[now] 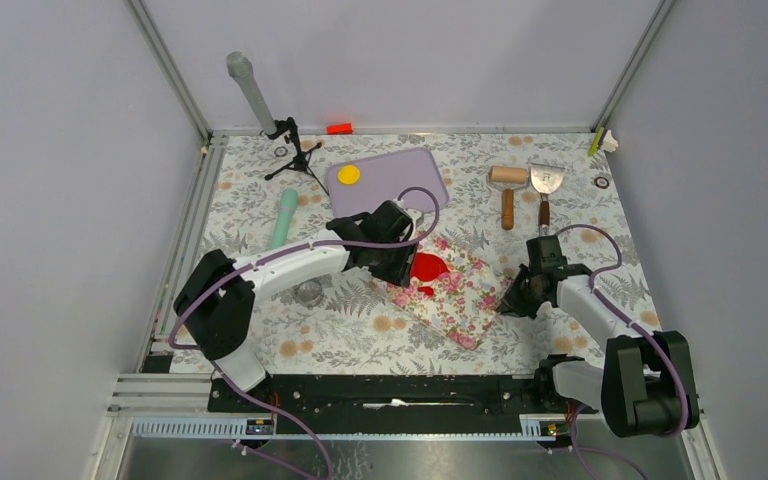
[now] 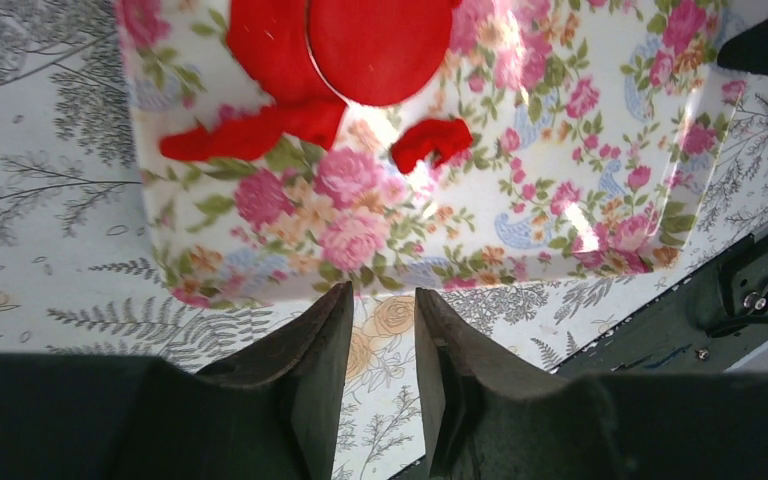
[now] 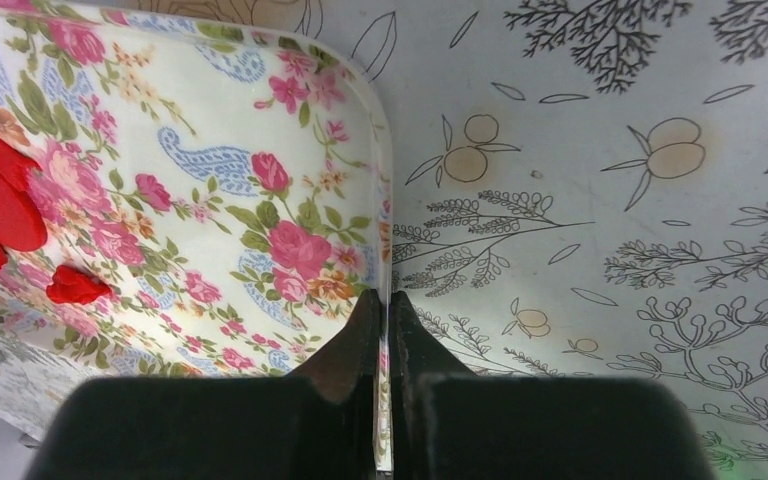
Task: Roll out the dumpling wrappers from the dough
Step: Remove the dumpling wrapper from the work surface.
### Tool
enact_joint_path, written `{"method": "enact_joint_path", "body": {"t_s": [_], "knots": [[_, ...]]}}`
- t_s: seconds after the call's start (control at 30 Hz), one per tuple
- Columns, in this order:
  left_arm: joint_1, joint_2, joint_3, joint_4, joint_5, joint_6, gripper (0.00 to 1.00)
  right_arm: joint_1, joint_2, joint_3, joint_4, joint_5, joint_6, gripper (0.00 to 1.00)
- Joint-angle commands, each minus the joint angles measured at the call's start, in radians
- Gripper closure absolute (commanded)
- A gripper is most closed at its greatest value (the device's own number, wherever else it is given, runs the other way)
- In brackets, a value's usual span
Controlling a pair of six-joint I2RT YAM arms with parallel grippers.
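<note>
On the leaf-print table (image 1: 360, 335), the floral tray (image 1: 465, 300) has its rim clamped between the closed fingers of the right end effector (image 3: 384, 305). The left end effector (image 2: 382, 300) hovers with fingers slightly apart and empty, the tray's edge just ahead of its tips. Further ahead of it lie the red dumpling wrapper (image 2: 380, 45) and ragged dough scraps (image 2: 250, 125). A pull on so thin a rim could slip or tilt the tray, sliding the soft disc into the scraps
</note>
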Motion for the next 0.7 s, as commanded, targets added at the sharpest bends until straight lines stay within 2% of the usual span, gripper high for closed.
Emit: {"method": "enact_joint_path", "body": {"t_s": [0.0,0.1,0.17,0.33,0.5,0.6,0.67], "knots": [[0.034,-0.017,0.062,-0.023,-0.019,0.04,0.65,0.007,0.037,0.051,-0.075,-0.028,-0.085,0.98],[0.047,-0.025,0.077,-0.047,-0.016,0.049,0.64,0.008,0.067,0.097,-0.116,-0.004,-0.089,0.7],[0.052,-0.032,0.08,-0.056,-0.012,0.048,0.64,0.007,0.059,0.127,-0.141,0.044,-0.094,0.58],[0.057,-0.048,0.075,-0.065,-0.014,0.045,0.62,0.018,-0.016,0.208,-0.096,0.067,-0.146,0.53],[0.072,-0.073,0.071,-0.074,-0.015,0.047,0.61,0.099,0.065,0.3,0.055,0.067,-0.249,0.55],[0.1,-0.107,0.052,-0.071,-0.012,0.035,0.61,0.148,0.097,0.279,0.252,0.018,-0.367,0.39],[0.124,-0.128,0.04,-0.069,0.0,0.028,0.6,0.166,0.141,0.297,0.333,0.006,-0.442,0.34]]}}
